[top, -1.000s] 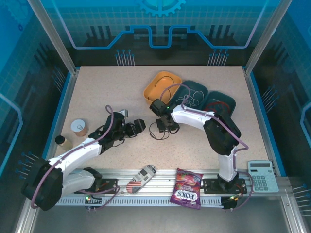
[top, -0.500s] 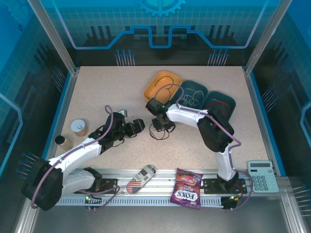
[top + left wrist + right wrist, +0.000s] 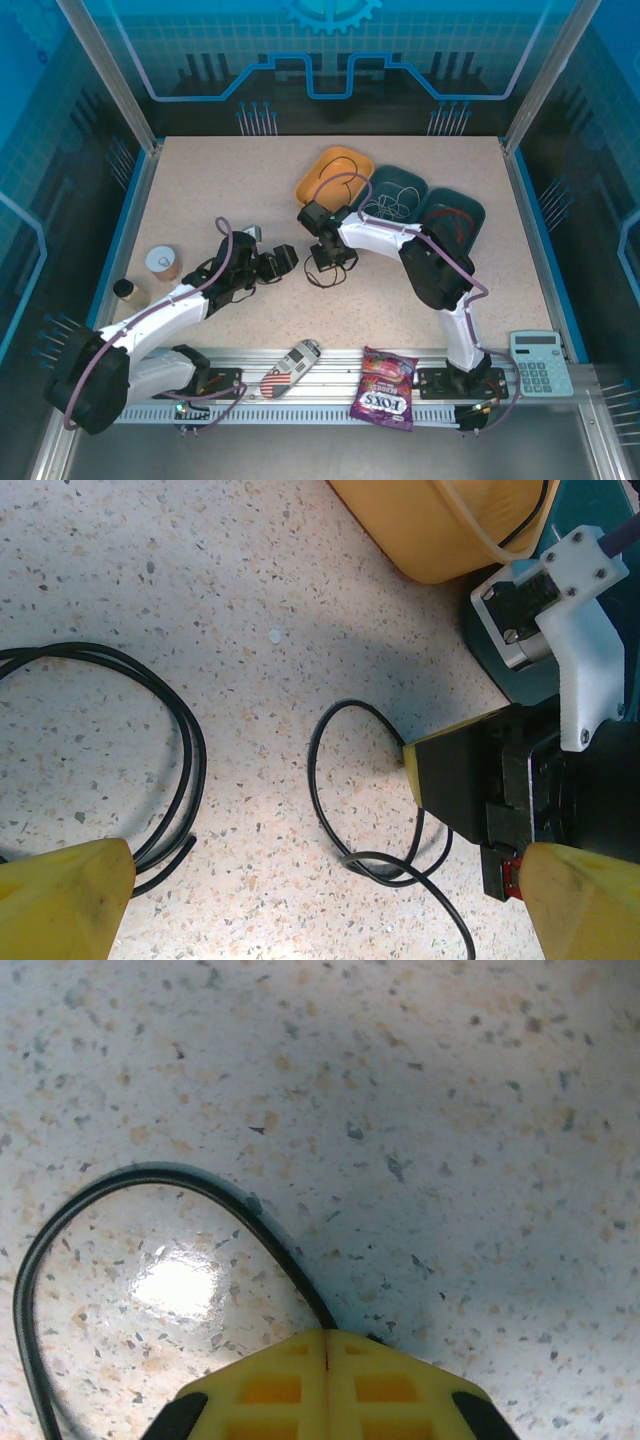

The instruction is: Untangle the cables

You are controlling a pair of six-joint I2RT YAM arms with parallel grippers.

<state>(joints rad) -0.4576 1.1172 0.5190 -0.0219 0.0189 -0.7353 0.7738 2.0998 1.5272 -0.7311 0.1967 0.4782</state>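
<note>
The black cable (image 3: 330, 272) lies in loose loops on the speckled table between the two grippers. My right gripper (image 3: 327, 256) is shut on it; in the right wrist view the yellow pads (image 3: 300, 1385) meet and the black cable (image 3: 200, 1185) runs out from between them in an arc. My left gripper (image 3: 286, 258) stands open just to the left, with black cable loops (image 3: 322, 780) lying between its yellow fingertips (image 3: 62, 900). The white cable (image 3: 392, 206) rests in a dark green tray (image 3: 415, 182). The red cable (image 3: 452, 222) sits in the tray beside it.
An orange bowl (image 3: 335, 172) sits behind the right gripper, next to the trays. A paper cup (image 3: 163, 262) and a small jar (image 3: 127, 291) stand at the left. A remote-like device (image 3: 290, 367), a candy bag (image 3: 386, 388) and a calculator (image 3: 541, 362) lie along the front rail.
My right gripper has shifted slightly left and down, closing on the black cable. The left arm has stayed put.
</note>
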